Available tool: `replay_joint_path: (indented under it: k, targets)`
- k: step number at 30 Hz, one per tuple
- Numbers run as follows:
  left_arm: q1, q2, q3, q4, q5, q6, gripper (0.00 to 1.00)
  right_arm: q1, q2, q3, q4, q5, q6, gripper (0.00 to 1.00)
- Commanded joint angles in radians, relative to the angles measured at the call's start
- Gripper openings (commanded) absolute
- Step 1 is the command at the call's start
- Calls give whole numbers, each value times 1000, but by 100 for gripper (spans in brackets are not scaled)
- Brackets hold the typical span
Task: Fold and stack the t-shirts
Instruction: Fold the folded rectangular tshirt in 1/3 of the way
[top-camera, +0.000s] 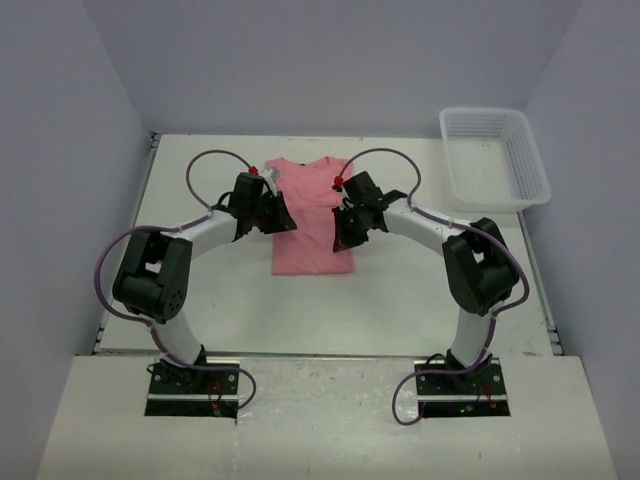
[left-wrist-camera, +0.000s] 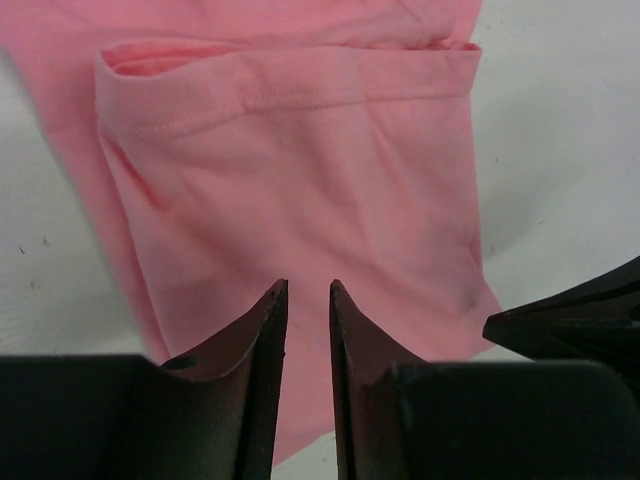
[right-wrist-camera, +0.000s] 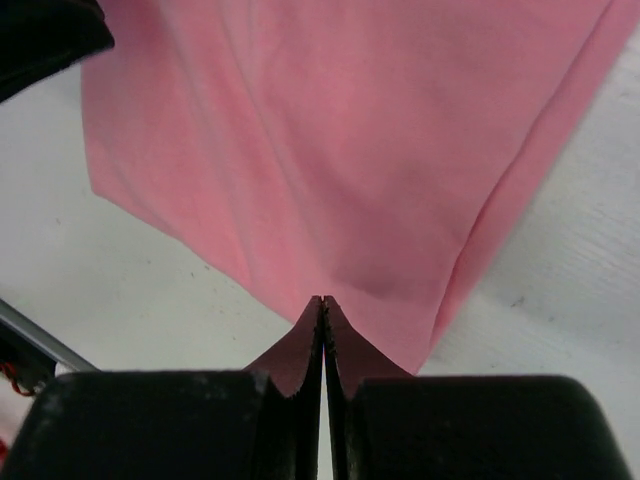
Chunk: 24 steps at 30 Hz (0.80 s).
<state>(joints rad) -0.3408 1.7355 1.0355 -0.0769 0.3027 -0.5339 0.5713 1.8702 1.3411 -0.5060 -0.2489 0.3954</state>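
The plain salmon-pink t-shirt (top-camera: 310, 215) lies flat just 12 o'clock of centre, collar toward 12, hem folded up toward the collar.

Bright, even light, soft shadows, slight close-range blur

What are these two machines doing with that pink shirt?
Two robot arms are folding a pink t-shirt that lies flat on the white table. It looks partly folded, with the hem end turned up over the body. The right tool is shut and hovers above the shirt's edge. The left tool hovers over the folded-up lower body, its tips slightly apart. A white basket sits at the far right corner.
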Motion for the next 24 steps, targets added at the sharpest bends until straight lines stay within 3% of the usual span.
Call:
replay_joint_path:
  k: [1, 7, 13, 20, 24]
  targets:
    - [-1, 19, -3, 109, 9, -3, 24, 4, 18, -43, 86, -105, 20, 0]
    - [0, 114, 24, 170, 24, -11, 24, 2, 89, -62, 150, -156, 48, 0]
    - [6, 165, 40, 125, -40, -15, 23, 2, 110, -77, 138, -98, 74, 0]
    - [14, 148, 11, -14, -140, 0, 23, 5, 75, -172, 150, -50, 112, 0]
    - [14, 87, -80, -23, -165, -15, 23, 13, 28, -227, 162, -36, 129, 0]
